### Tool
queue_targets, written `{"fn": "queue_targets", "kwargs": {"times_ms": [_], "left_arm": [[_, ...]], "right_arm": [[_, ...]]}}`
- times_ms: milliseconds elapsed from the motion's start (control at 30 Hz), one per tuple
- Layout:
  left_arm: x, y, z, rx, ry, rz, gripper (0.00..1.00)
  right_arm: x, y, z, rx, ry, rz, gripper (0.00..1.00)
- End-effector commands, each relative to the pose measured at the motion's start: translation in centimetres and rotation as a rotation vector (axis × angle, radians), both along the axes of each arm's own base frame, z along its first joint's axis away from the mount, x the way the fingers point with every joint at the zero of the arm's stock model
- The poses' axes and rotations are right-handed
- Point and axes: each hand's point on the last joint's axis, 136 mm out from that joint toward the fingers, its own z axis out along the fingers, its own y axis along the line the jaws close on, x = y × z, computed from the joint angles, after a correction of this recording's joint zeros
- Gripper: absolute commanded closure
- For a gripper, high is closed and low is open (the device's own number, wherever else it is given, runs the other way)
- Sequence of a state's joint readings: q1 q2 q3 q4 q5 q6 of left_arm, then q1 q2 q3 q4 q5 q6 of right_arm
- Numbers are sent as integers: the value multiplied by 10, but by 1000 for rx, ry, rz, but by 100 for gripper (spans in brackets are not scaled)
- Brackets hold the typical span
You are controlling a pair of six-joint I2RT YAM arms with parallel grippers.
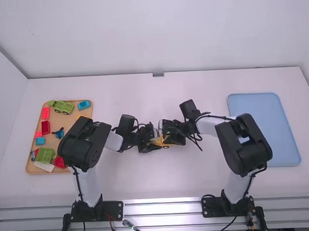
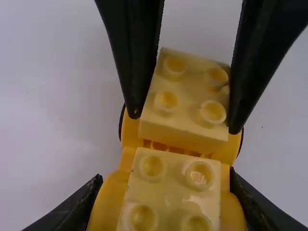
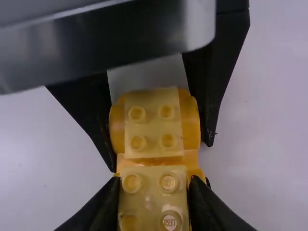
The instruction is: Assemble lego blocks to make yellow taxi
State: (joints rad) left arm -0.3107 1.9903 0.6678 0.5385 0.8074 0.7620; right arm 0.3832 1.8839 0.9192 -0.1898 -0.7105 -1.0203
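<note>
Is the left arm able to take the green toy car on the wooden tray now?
Probably not at once: its tool is shut on the orange-yellow car body. Were it free, reaching the green toy car looks likely, as the wooden tray lies on that side.

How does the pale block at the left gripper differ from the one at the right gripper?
The left block is flanked by the bulging orange body, the right block by black fingers. The left gripper clamps the orange body, not the left block; the right gripper pinches the right block itself. Both show four studs.
</note>
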Motion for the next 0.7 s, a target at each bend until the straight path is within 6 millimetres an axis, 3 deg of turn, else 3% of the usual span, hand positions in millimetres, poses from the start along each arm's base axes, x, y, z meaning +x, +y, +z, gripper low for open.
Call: {"fn": "queue_targets", "kwargs": {"times_ms": [0, 400, 667], "left_arm": [[-7, 6, -15, 44, 51, 28, 61], [-7, 6, -15, 43, 50, 26, 61], [-14, 2, -11, 13, 71, -3, 67]], "right_arm": [[8, 2, 0, -3, 4, -13, 65], [5, 0, 4, 24, 53, -27, 67], [-5, 9, 5, 30, 64, 6, 67]]}}
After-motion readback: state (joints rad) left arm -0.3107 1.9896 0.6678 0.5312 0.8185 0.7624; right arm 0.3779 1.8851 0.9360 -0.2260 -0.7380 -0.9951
